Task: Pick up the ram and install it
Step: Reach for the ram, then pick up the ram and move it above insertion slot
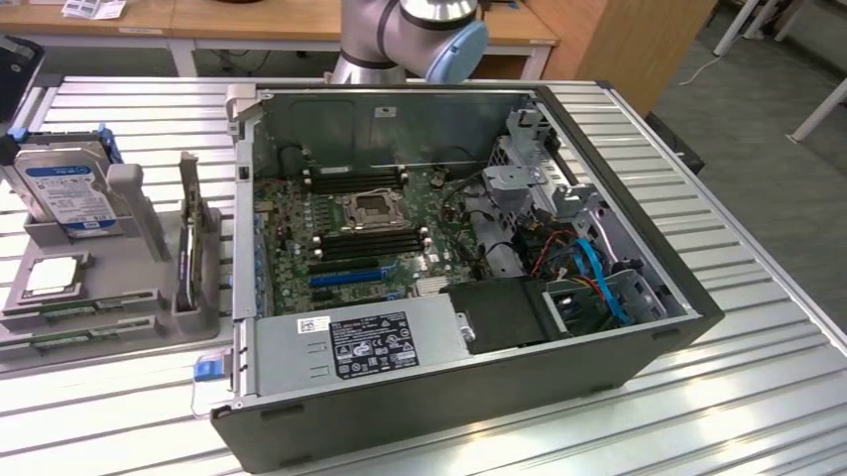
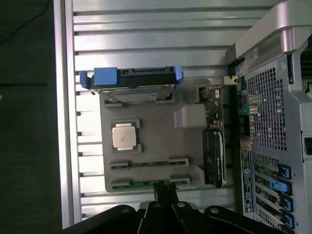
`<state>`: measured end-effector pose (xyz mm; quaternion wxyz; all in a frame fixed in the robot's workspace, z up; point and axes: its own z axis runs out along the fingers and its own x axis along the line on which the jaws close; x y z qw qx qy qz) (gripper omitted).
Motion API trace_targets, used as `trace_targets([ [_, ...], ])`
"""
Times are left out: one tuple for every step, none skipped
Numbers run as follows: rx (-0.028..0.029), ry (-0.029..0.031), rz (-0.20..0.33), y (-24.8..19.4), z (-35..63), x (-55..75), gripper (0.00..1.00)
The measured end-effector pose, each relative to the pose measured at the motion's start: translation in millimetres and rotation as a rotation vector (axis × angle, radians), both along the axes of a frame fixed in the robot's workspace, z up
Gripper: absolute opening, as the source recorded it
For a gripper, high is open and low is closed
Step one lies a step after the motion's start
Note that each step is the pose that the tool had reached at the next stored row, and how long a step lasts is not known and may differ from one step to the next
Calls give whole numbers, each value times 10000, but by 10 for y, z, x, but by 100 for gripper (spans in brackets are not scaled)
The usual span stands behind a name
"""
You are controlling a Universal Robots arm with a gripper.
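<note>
Two green ram sticks stand on edge in holders on a grey tray (image 1: 146, 266) at the exterior view's left, beside the open computer case (image 1: 569, 327). One ram stick (image 1: 82, 307) (image 2: 148, 163) sits just behind the other (image 1: 69, 338) (image 2: 141, 185). In the wrist view my gripper (image 2: 164, 191) hangs above the tray, its dark fingertips drawn together over the edge-side stick, holding nothing. The black memory slots (image 1: 355, 179) (image 1: 373, 241) flank the CPU socket (image 1: 371, 208) on the motherboard inside the case. The arm's joint (image 1: 430, 30) stands behind the case.
The tray also carries a hard drive with a blue bracket (image 1: 60, 183) (image 2: 130, 80), a square silver CPU (image 1: 51, 276) (image 2: 124, 136) and an upright expansion card (image 1: 196, 243) (image 2: 213, 141). The power supply (image 1: 357, 342), cables and a drive cage (image 1: 530, 198) crowd the case.
</note>
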<state>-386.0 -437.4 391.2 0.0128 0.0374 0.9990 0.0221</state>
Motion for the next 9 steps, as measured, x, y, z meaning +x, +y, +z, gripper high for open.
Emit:
trace_targets([
  [-1, 0, 0, -8, 0, 0, 10],
  [0, 0, 1, -9, 0, 0, 10],
  [0, -1, 0, -9, 0, 0, 10],
  [0, 0, 0, -9, 0, 0, 10],
  [0, -1, 0, -9, 0, 0, 10],
  [0, 0, 0, -9, 0, 0, 10],
  [0, 0, 0, -9, 0, 0, 10],
  [0, 0, 0, -9, 0, 0, 10],
  [0, 0, 0, -9, 0, 0, 10],
])
